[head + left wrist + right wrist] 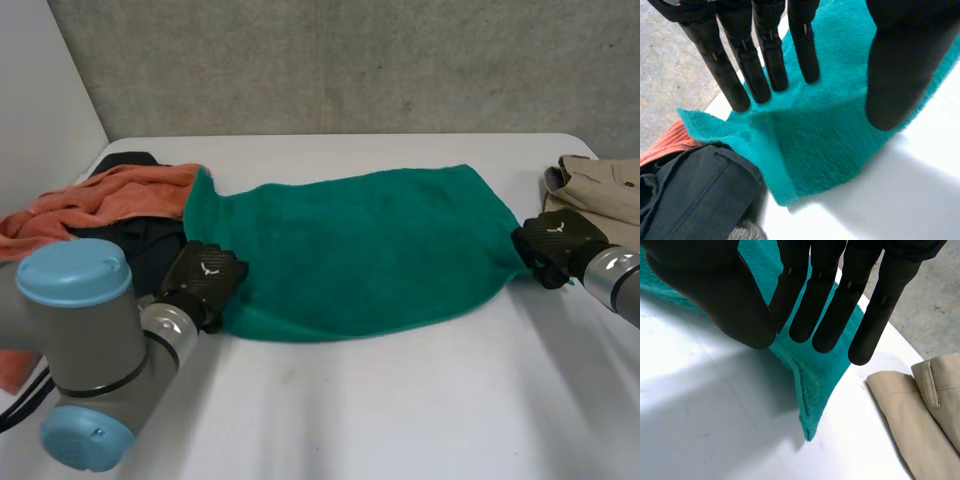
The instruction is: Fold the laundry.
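A white table [400,420] filled the scene. A green towel [360,250] lay spread across its middle, roughly flat and rumpled along its near edge. At 9 o'clock from the towel sat a heap of an orange cloth [110,200] over a black garment [140,245], and the towel's left end touched that heap. At 2 o'clock, a folded beige garment [600,190] lay just beside the towel's right end.

The left hand [205,275] sat at the towel's near left corner, at about 8 o'clock. Its fingers [765,65] were straight and its thumb [900,75] was held well apart, with the cloth beneath them. The right hand [555,240] was at 3 o'clock, where thumb [725,300] and straight fingers [840,300] pinched the right end. That end was drawn to a point, with a corner hanging below.

The likely trouble was an uneven lift. With only one end pinched, a pull from the right could drag the towel askew or bunch it. The left corner might also snag the black garment and carry it along.

The towel's long axis ran from 9 to 3 o'clock, with its narrowed end pointing at 3.
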`<state>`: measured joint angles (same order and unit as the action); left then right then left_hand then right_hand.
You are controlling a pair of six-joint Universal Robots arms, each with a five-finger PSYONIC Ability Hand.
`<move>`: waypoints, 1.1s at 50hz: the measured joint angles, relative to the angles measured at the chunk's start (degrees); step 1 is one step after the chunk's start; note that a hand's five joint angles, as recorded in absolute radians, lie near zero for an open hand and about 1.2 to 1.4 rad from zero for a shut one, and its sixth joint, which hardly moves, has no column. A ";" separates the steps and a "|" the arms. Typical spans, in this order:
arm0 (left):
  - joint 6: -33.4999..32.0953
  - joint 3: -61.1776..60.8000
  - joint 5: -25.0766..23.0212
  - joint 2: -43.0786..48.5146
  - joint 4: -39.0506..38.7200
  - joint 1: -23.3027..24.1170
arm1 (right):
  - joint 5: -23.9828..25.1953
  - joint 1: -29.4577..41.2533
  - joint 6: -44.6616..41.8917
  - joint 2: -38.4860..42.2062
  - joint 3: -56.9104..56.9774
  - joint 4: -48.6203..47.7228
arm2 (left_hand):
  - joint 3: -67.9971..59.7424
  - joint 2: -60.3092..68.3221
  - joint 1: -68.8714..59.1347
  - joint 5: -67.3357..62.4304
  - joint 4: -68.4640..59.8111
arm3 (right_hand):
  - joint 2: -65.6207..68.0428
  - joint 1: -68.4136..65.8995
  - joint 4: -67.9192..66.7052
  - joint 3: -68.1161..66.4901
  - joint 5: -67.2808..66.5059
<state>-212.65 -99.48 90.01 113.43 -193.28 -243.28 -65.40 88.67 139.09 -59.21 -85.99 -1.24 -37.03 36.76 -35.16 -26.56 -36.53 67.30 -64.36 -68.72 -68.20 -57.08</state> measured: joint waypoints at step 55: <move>9.37 8.39 1.34 2.53 22.49 -4.37 | 0.99 -1.48 -3.68 -1.23 -4.19 1.51 | -31.09 31.54 -30.16 -29.71 -32.11 | 0.00 0.00 -0.01 0.00 0.00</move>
<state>-203.28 -91.09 91.34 115.96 -170.78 -247.64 -64.40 87.19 135.40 -60.43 -90.17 0.27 -68.12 68.30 -65.32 -56.27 -68.64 67.30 -64.36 -68.73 -68.20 -57.08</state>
